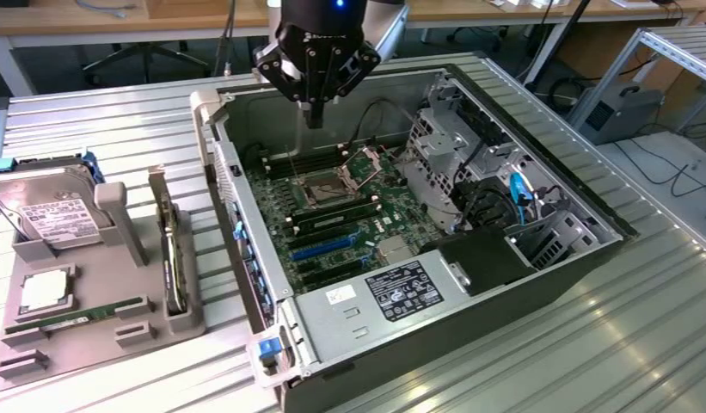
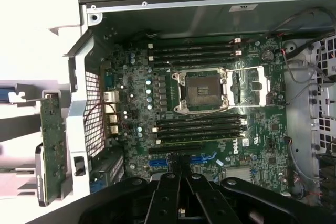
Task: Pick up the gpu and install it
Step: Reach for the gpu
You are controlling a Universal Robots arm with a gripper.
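The gpu [image 1: 169, 254] stands on edge in a slot of the grey holder [image 1: 135, 331] beside the computer case, at the exterior view's left. In the wrist view the gpu [image 2: 52, 142] appears as a thin card with a silvery bracket end, just outside the case wall. My gripper [image 1: 315, 119] hangs above the back of the open case, well apart from the gpu, shut with nothing between its fingers. In the wrist view my gripper [image 2: 179, 167] points down at the motherboard [image 2: 252, 145], over the blue expansion slots [image 2: 206, 159].
The open computer case [image 1: 559, 258] lies on a ribbed metal table [image 1: 628, 344]. Inside are the empty processor socket [image 1: 324, 189], memory slots, cables and a drive cage [image 1: 445, 146]. The holder also carries a hard drive [image 1: 49, 215], a processor [image 1: 43, 292] and a memory stick [image 1: 77, 320].
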